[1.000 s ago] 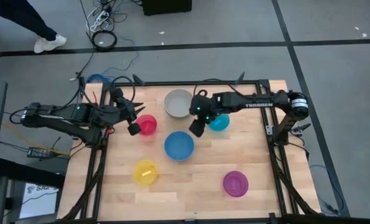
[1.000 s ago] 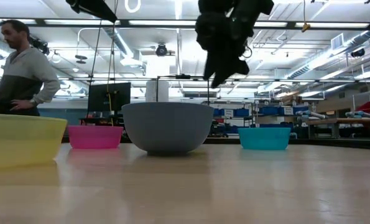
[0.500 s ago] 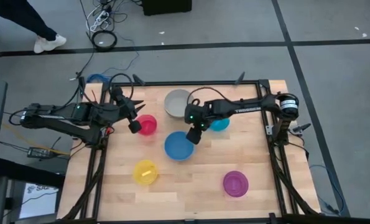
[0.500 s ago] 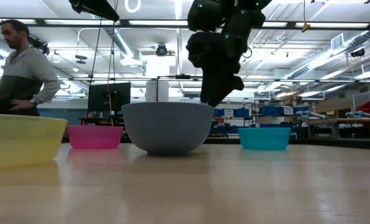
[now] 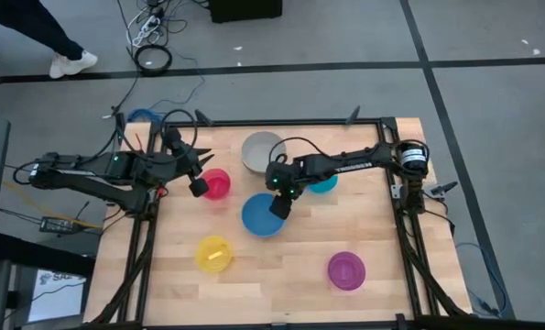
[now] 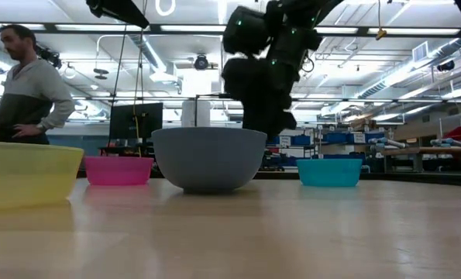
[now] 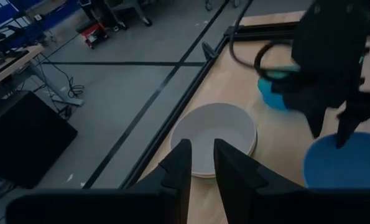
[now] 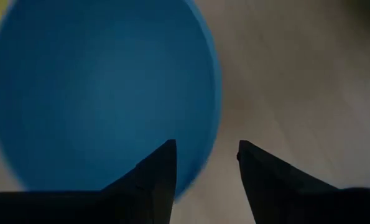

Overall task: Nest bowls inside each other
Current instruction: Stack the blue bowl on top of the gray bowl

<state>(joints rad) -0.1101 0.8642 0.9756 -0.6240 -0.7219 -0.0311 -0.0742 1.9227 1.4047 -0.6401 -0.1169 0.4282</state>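
Two open fingers (right gripper [image 8: 203, 163]) straddle blue bowl [image 8: 97, 87] rim.

1. The right gripper [image 6: 270, 124] hangs just above the rim of a round blue-grey plastic bowl [image 6: 208, 159].
2. Left of it sit a pink plastic bowl [image 6: 118, 170] and a yellow plastic bowl [image 6: 27, 174].
3. Right of it sits a teal plastic bowl [image 6: 329, 172].

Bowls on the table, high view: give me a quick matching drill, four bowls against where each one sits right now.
Bowls:
1. blue bowl
2. pink bowl
3. grey-white bowl
4. purple bowl

Places:
A. far edge of the table, middle
B. under the right gripper, its rim between open fingers
C. near right part, alone
D. beside the left gripper

Pairs: 1-B, 2-D, 3-A, 4-C
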